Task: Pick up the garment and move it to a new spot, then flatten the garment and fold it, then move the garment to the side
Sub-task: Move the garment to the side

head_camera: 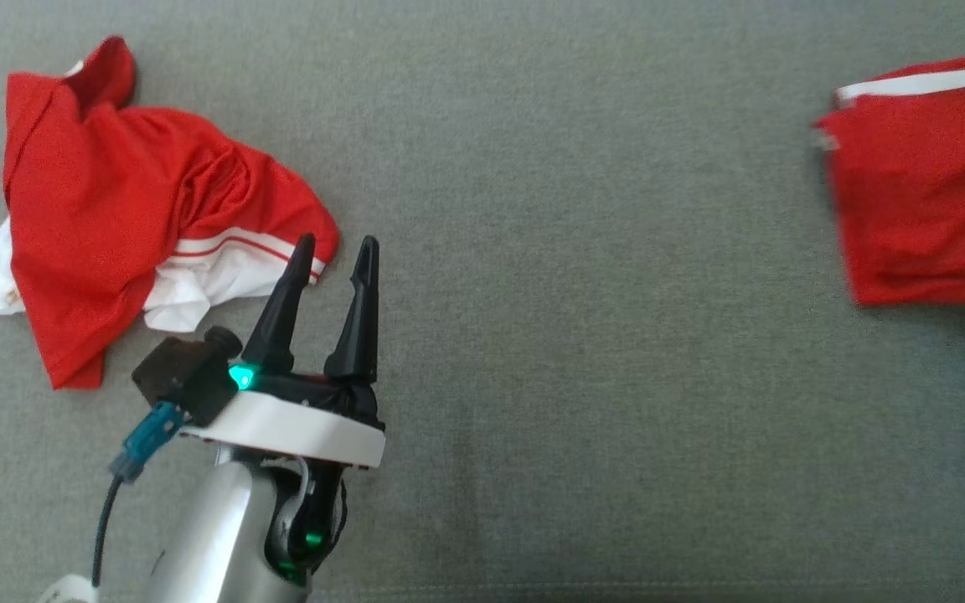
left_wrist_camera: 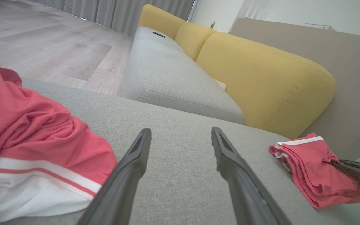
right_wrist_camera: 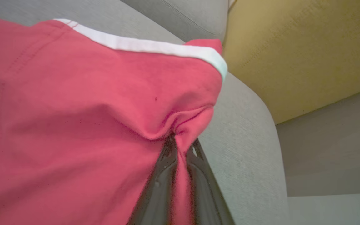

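A folded red garment [head_camera: 926, 193] with a white stripe lies at the far right of the grey cushion [head_camera: 575, 377]. In the right wrist view my right gripper [right_wrist_camera: 181, 142] is shut on a bunched fold of this garment [right_wrist_camera: 89, 109], with red cloth pinched between the fingers. The left wrist view shows the same garment [left_wrist_camera: 314, 175] at the right, a dark gripper at its edge. My left gripper [head_camera: 338, 251] hovers open over the cushion, holding nothing, its fingertips beside a crumpled red and white garment [head_camera: 114, 193]. Seen from the left wrist, that gripper [left_wrist_camera: 181, 134] stands open over bare cushion.
The crumpled red and white garment [left_wrist_camera: 27, 125] fills the cushion's left part. Beyond the cushion's far edge stand a grey sofa seat [left_wrist_camera: 167, 72] and yellow backrests [left_wrist_camera: 261, 78]. Wooden floor [left_wrist_camera: 42, 47] lies past the left edge. A yellow backrest [right_wrist_camera: 292, 47] rises close to my right gripper.
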`<state>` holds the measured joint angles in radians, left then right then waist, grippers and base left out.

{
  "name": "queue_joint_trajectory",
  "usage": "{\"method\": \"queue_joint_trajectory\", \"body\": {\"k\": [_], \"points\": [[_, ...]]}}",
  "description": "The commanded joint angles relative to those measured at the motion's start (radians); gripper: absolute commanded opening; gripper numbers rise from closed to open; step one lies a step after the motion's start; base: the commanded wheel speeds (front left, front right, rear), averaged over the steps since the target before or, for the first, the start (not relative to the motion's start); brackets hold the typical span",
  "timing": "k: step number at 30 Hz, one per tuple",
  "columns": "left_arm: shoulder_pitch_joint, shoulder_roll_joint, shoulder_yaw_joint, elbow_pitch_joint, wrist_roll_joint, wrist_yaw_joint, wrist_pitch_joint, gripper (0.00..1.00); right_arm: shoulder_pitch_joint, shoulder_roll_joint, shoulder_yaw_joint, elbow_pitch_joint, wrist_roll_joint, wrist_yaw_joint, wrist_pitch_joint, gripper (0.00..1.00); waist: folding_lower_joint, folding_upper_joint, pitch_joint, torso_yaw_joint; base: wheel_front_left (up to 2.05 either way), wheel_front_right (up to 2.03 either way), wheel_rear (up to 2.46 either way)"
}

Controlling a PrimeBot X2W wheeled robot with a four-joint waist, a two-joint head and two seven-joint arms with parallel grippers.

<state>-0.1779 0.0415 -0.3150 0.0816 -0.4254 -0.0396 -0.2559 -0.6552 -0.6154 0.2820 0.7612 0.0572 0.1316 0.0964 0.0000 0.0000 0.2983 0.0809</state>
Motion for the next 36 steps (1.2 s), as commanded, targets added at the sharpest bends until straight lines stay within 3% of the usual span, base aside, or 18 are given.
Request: {"method": "queue_joint_trajectory", "body": {"k": [1,9,17,18,19,20,29,36], "points": [[-0.031,0.009,0.023,-0.034,-0.001,-0.004,-0.006,1.00,-0.023,-0.038,0.008,-0.023,0.009,-0.001,0.004,0.00,0.0000,0.0000,0.017,0.008,0.00,0.00,0.00],[-0.065,0.009,0.028,-0.030,0.004,-0.013,-0.006,1.00,-0.045,-0.173,-0.037,0.029,0.009,-0.001,0.032,0.00,0.0000,0.0000,0.068,0.033,0.00,0.00,0.00],[-0.079,0.009,0.035,-0.026,0.009,-0.015,-0.006,1.00,-0.057,-0.183,-0.118,0.064,-0.045,-0.001,0.035,0.00,0.0000,0.0000,0.077,0.035,0.00,0.00,0.00],[-0.079,0.009,0.035,-0.026,0.009,-0.014,-0.006,1.00,-0.058,-0.179,-0.129,0.064,-0.054,-0.001,0.030,0.19,0.0000,0.0000,0.076,0.034,0.00,0.00,0.00],[-0.079,0.009,0.035,-0.026,0.009,-0.013,-0.006,1.00,-0.058,-0.174,-0.140,0.065,-0.060,-0.001,0.027,0.66,0.0000,0.0000,0.073,0.034,0.00,0.00,0.00],[-0.079,0.009,0.035,-0.026,0.009,-0.012,-0.006,1.00,-0.059,-0.166,-0.154,0.065,-0.066,-0.001,0.026,1.00,0.0000,0.0000,0.069,0.033,0.00,0.00,0.00],[-0.057,0.009,0.053,-0.016,0.012,-0.010,-0.006,1.00,-0.054,-0.049,-0.260,0.000,-0.116,-0.001,-0.008,1.00,0.0000,0.0000,-0.012,0.008,0.00,0.00,0.00],[-0.020,0.009,0.088,-0.028,0.018,-0.005,-0.006,1.00,0.002,0.143,-0.287,-0.150,-0.045,-0.001,-0.080,1.00,0.0000,0.0000,-0.106,-0.019,0.00,0.00,0.00]]}}
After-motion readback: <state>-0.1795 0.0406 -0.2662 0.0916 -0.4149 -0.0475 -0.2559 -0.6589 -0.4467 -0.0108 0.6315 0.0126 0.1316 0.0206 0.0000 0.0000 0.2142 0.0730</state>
